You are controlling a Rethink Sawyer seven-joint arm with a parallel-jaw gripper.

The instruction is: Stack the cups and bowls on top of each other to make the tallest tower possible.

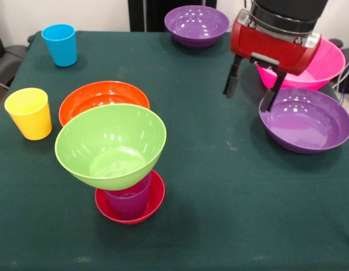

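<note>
A tower stands at the front left: a small red bowl (149,204) holds a purple cup (129,202), and a lime green bowl (111,145) sits tilted on the cup. A wide orange bowl (101,97) lies just behind it. A yellow cup (29,113) and a blue cup (60,44) stand at the left. One purple bowl (306,119) lies at the right, another purple bowl (196,25) at the back, and a big pink bowl (320,66) is partly hidden behind the arm. My gripper (251,93) is open and empty, above the left rim of the right purple bowl.
The table (219,186) is covered in dark green cloth. Its left edge runs close beside the yellow cup. A black pedestal (145,14) stands behind the far edge.
</note>
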